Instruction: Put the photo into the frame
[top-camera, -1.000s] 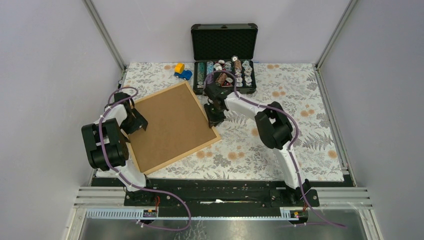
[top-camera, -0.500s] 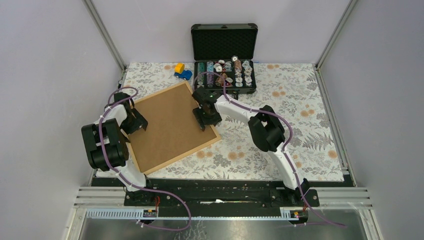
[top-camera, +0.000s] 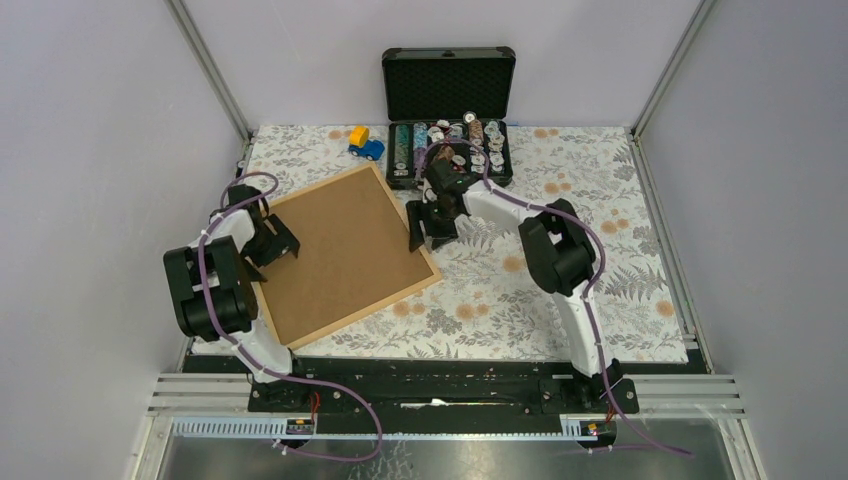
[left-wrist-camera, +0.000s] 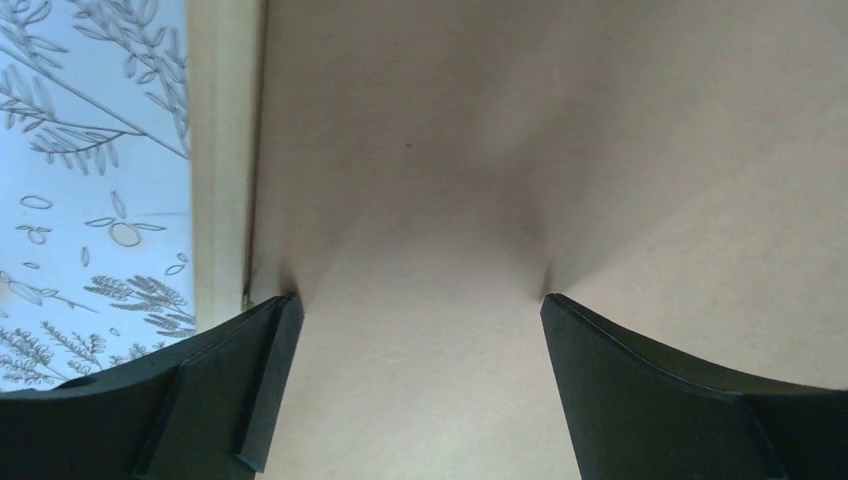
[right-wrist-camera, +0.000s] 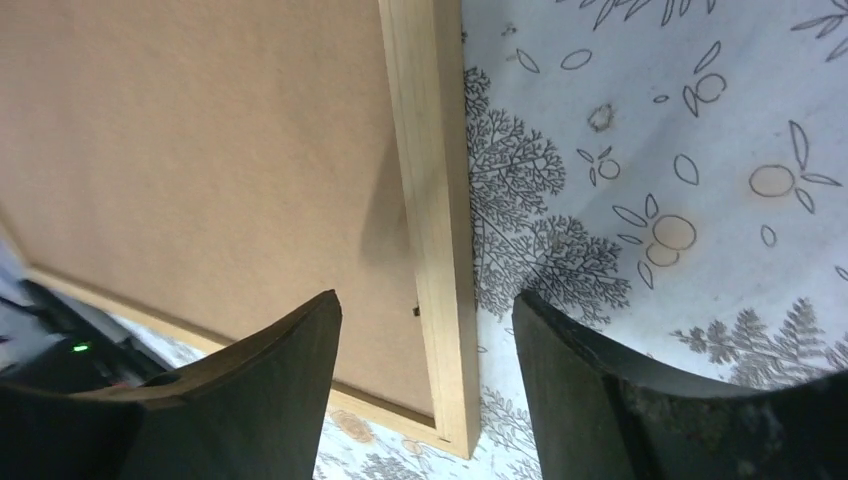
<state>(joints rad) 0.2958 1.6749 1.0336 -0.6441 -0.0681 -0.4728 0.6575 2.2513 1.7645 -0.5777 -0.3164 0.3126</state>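
The frame lies flat on the left half of the table, turned at an angle so that one corner points toward the back. It is a thin, square-edged rail of pale, smooth wood with fine grain. A plain brown backing board, matte and slightly fibrous, fills it from rail to rail. The photo is not visible in any view; whether it lies under the board cannot be told.

The right gripper hovers above the frame's right rail with its black, wedge-shaped jaws well apart. One is over the board and the other over the cloth, and they hold nothing. The left gripper stands spread wide at the frame's left edge. Its dark tips are low over the board just inside the rail and nothing is between them; contact with the board cannot be judged.

A white tablecloth printed with grey ferns and orange blossoms covers the table. At the back stands an open black case with ribbed foam in its lid and rows of small round pieces. A blue-and-yellow toy car sits just beside it.
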